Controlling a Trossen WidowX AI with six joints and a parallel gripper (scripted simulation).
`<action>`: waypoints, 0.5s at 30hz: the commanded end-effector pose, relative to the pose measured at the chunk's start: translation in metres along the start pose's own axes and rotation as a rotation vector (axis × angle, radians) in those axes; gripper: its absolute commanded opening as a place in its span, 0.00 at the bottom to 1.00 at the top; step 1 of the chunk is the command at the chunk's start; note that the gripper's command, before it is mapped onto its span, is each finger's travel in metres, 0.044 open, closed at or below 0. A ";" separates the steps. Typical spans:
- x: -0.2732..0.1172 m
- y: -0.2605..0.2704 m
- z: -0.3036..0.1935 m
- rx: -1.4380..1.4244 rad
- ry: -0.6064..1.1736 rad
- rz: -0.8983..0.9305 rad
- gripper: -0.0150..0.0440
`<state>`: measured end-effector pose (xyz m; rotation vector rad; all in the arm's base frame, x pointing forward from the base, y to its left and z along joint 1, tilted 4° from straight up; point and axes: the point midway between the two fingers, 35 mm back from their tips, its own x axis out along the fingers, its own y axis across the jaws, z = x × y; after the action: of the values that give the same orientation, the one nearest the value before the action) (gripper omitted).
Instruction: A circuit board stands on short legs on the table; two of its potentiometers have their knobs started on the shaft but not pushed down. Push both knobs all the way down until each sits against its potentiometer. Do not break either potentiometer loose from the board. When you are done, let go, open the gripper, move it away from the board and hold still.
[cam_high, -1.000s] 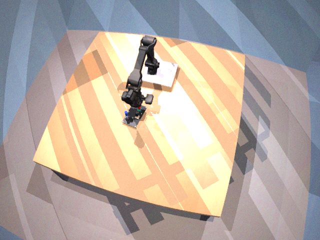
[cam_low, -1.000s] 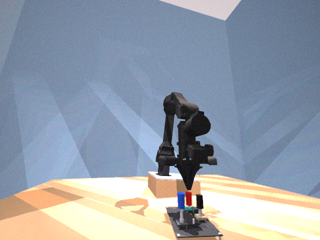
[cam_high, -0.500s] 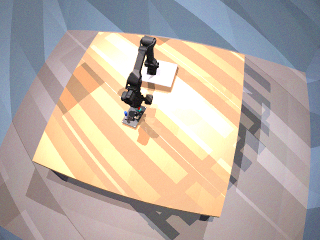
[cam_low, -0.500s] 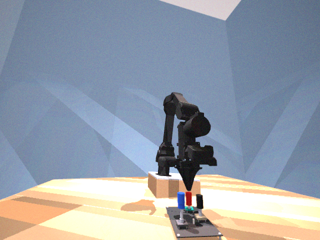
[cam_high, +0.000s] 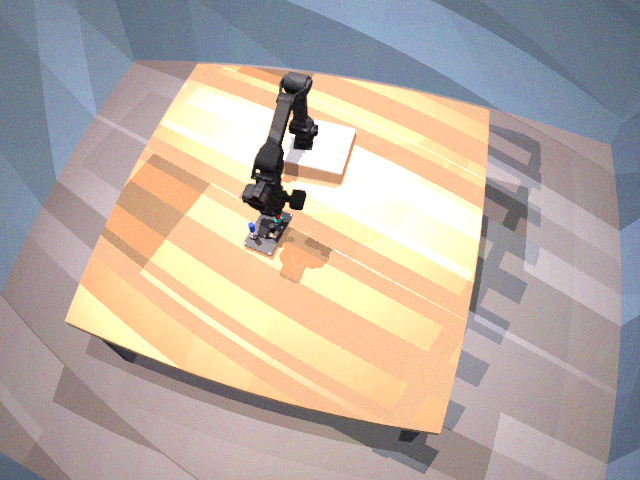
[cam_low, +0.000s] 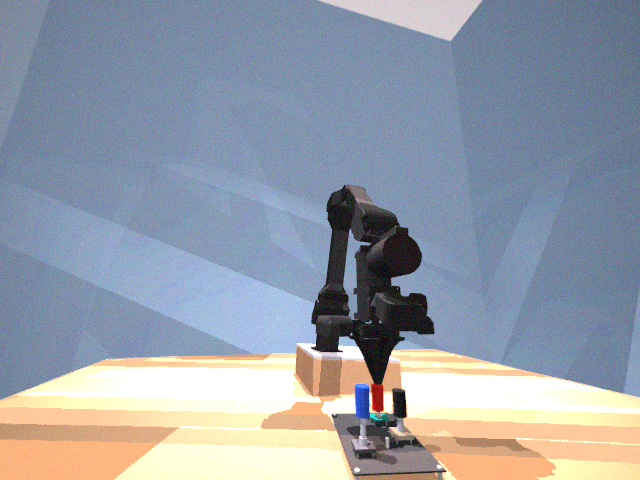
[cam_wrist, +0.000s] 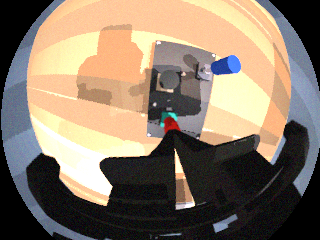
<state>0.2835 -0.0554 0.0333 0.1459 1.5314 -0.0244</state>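
The dark circuit board (cam_high: 261, 244) (cam_low: 408, 463) (cam_wrist: 172, 51) stands on short legs. A blue knob (cam_high: 251, 226) (cam_low: 361, 400) (cam_wrist: 227, 65) sits high on its shaft, with much shaft showing above the grey potentiometer (cam_low: 363, 446). A black knob (cam_low: 399, 403) (cam_wrist: 169, 79) also has shaft showing above the beige potentiometer (cam_low: 402, 435). A red knob (cam_low: 377, 397) (cam_wrist: 171, 124) stands close above the green potentiometer (cam_low: 376, 416) (cam_wrist: 167, 116), with a little shaft showing. My gripper (cam_low: 377, 383) (cam_wrist: 172, 132) is shut and empty, its tips at the red knob's top; exact contact cannot be told.
A small pale pin (cam_low: 387, 442) stands on the board between the grey and beige potentiometers. The arm's base stands on a white-topped block (cam_high: 333, 149) (cam_low: 312, 374) behind the board. The wooden table (cam_high: 330, 320) carries everything.
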 end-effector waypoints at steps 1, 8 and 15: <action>0.002 -0.001 0.000 0.005 0.002 -0.005 0.25; 0.002 -0.001 0.000 0.005 0.002 -0.005 0.25; 0.001 -0.001 0.000 0.005 0.002 -0.005 0.25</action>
<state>0.2834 -0.0553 0.0317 0.1461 1.5321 -0.0245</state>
